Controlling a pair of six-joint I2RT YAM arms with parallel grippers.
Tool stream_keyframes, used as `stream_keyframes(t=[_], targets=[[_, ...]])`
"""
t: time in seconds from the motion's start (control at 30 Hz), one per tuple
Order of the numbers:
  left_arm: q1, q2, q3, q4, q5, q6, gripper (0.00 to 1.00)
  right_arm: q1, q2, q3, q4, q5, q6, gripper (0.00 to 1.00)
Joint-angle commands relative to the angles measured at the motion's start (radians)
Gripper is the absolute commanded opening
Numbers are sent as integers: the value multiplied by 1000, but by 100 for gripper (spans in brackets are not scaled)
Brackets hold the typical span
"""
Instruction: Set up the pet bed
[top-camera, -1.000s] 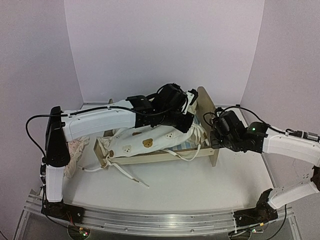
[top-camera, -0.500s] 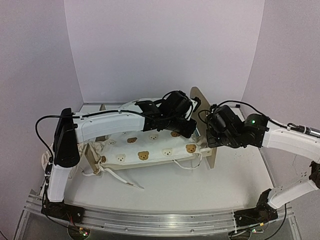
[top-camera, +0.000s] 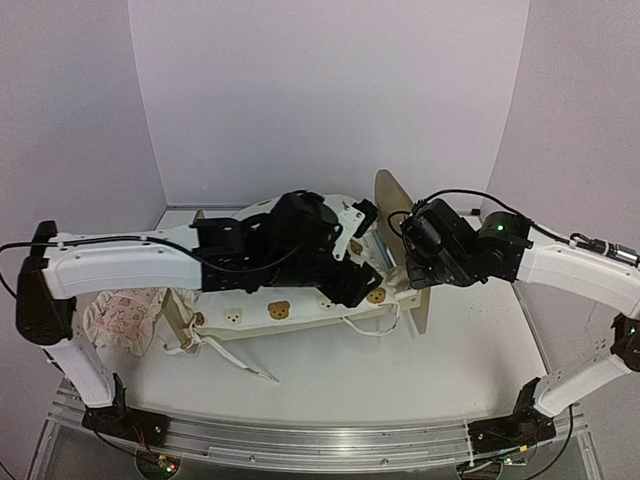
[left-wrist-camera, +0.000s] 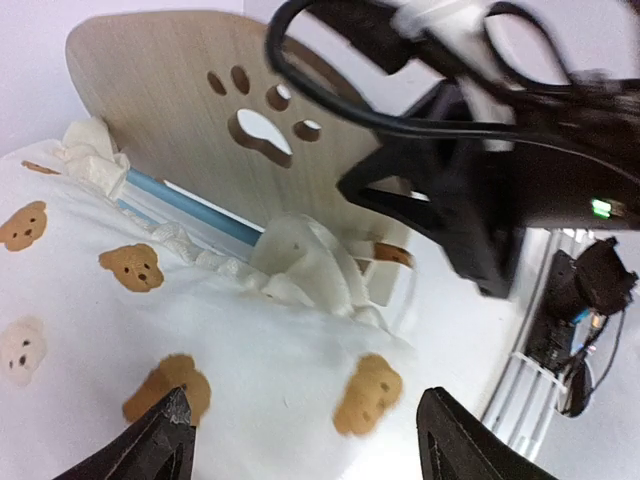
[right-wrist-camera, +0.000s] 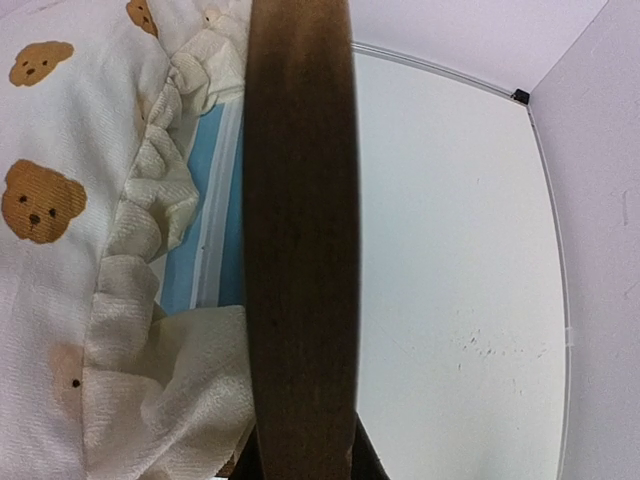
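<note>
Near edge of bench (top-camera: 330, 390): both arm bases. Left arm (top-camera: 130, 268) reaches low across from the left, wrist tipped down over the middle of the pet bed (top-camera: 305, 323). Left jaws are spread wide w/ nothing between them. Fingertips (left-wrist-camera: 168, 435) hang just over the bear-print quilt (top-camera: 255, 312), which lies spread on the mattress; contact or not, can't tell. Quilt ties (top-camera: 245, 363) trail off the near rail onto the bench. Pinkish pillow (top-camera: 115, 318) lies on the bench, left of the footboard. Bed sits mid-bench, headboard (top-camera: 392, 200) at its right end, upright, w/ paw cutout (left-wrist-camera: 262, 135). Right arm (top-camera: 570, 268) comes in from the right. Right jaws are nearly closed, pinching the headboard's edge (right-wrist-camera: 300, 230). Blue-striped mattress (right-wrist-camera: 205, 235) shows beside the quilt's ruffle.
</note>
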Motion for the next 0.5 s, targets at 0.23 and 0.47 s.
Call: stream_keyframes(t=[0.23, 0.47], targets=[[-48, -163, -378, 367, 368, 66, 69, 2, 41, 203, -3, 186, 48, 0], [-64, 48, -441, 655, 293, -34, 66, 5, 66, 272, -46, 173, 81, 0]])
